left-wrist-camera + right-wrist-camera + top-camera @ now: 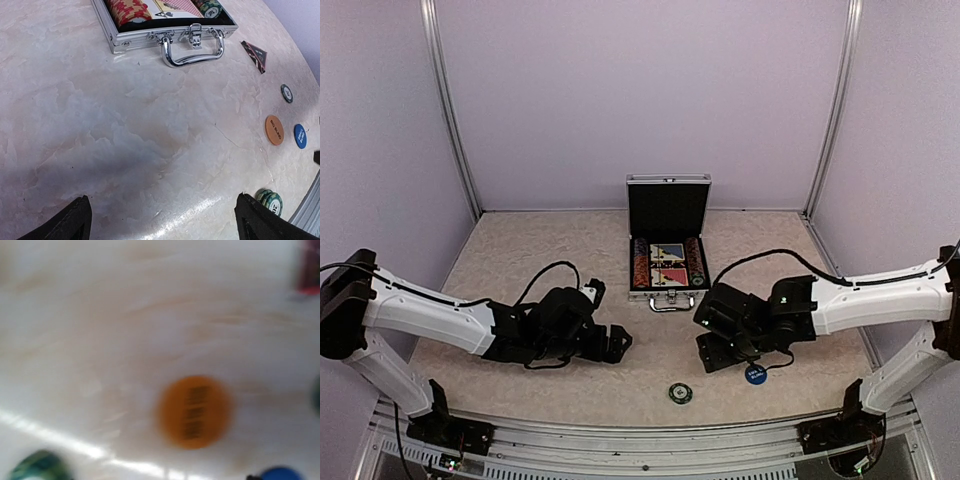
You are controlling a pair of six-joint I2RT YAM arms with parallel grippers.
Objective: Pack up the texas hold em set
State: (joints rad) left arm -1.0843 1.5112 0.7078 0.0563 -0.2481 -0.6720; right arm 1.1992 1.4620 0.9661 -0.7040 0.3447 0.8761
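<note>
The texas hold em set's silver case (667, 250) lies open at the table's middle, lid upright, holding card decks and red chips (131, 10). On the table near the case's handle (192, 50) lie a dark triangular marker (255, 55), a green chip (286, 93), an orange disc (274, 130) and a blue disc (299, 136). My left gripper (167, 225) hovers open over bare table, left of these. My right gripper (707, 348) hangs over the orange disc (195, 411). Its fingers do not show in the blurred right wrist view.
A small stack of green chips (680, 393) sits near the front edge, between the arms. The blue disc (754, 375) lies just right of my right gripper. Pale walls and metal posts enclose the table on three sides.
</note>
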